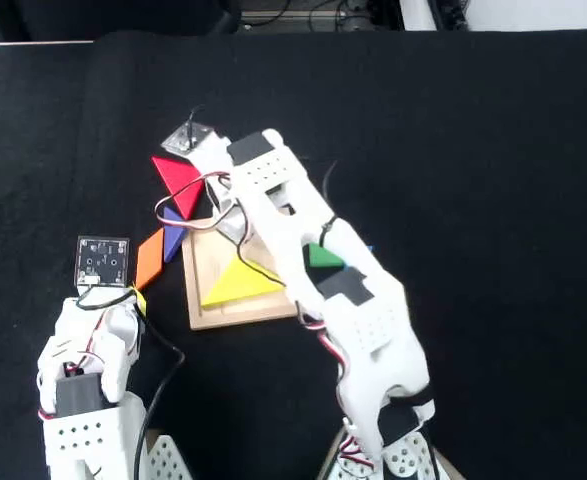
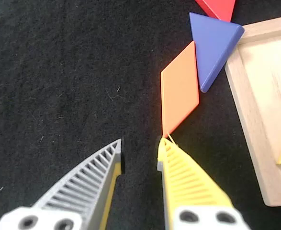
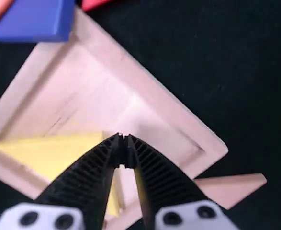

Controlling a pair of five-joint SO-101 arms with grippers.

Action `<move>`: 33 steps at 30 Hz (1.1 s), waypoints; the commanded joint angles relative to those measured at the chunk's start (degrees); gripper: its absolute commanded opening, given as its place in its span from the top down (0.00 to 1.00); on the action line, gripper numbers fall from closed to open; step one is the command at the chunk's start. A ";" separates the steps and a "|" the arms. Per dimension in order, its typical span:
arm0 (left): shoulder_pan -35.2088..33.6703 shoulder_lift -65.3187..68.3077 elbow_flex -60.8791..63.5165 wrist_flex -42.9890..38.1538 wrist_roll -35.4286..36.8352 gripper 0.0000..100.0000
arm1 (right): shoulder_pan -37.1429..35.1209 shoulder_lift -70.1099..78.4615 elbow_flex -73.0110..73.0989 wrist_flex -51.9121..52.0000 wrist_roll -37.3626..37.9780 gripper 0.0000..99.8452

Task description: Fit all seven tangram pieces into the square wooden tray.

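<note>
My left end effector (image 2: 141, 142) is apart, its tip at a corner of the orange parallelogram (image 2: 179, 88) just beside the wooden tray (image 2: 248, 120). I'd straddle its narrow width before squeezing. Right end effector (image 3: 125, 139) is pinched together, empty, over the yellow triangle (image 3: 54, 153).

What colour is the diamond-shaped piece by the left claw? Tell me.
The piece is orange, clearest in the left wrist view.

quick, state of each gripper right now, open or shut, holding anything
Left gripper: open, empty, by the orange parallelogram.
Right gripper: shut, holding nothing, over the wooden tray.
</note>
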 commanded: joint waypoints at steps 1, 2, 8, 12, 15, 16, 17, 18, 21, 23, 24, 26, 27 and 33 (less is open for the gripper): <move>0.48 -0.62 0.57 -0.97 -0.18 0.87 | -1.49 0.92 -4.70 -1.05 -0.53 0.99; 0.48 -0.62 0.57 -0.97 -0.18 0.87 | -1.76 1.63 -5.58 -1.05 -0.53 0.99; 0.48 -0.62 0.57 -1.14 -0.18 0.87 | -2.11 4.88 -7.08 -0.35 -0.53 0.99; 0.57 -0.62 0.92 -1.32 -0.18 0.87 | -3.08 6.02 -7.52 2.99 -0.53 0.99; 0.57 -0.62 0.84 -1.32 -0.18 0.87 | -3.87 5.93 -7.16 5.27 -0.53 0.99; 0.57 -0.62 0.84 -1.32 -0.18 0.87 | -4.04 6.02 -7.16 6.15 -0.53 0.99; 0.57 -0.62 0.84 -1.32 -0.18 0.87 | -4.48 6.02 -7.16 6.86 -0.97 0.99; 0.57 -0.62 0.84 -1.32 -0.18 0.87 | -4.84 6.02 -7.16 7.47 -1.85 0.99; 0.57 -0.62 0.84 -1.32 -0.18 0.87 | -5.89 5.93 -7.25 9.14 -3.52 0.99; 0.48 -0.62 0.84 -1.32 -0.18 0.87 | -6.42 5.93 -7.16 10.37 -3.69 0.99; 0.48 -0.62 0.84 -1.32 -0.18 0.87 | -6.59 6.02 -7.08 11.08 -3.69 0.99; 0.48 -0.62 0.84 -1.32 -0.18 0.87 | -6.77 6.02 -7.08 12.40 -3.69 0.99; 0.48 -0.62 0.84 -1.32 -0.18 0.87 | -6.77 5.93 -7.08 12.84 -3.69 0.99; 0.40 -0.62 0.84 -1.32 -0.18 0.87 | -6.42 5.85 -7.60 13.10 -3.69 0.99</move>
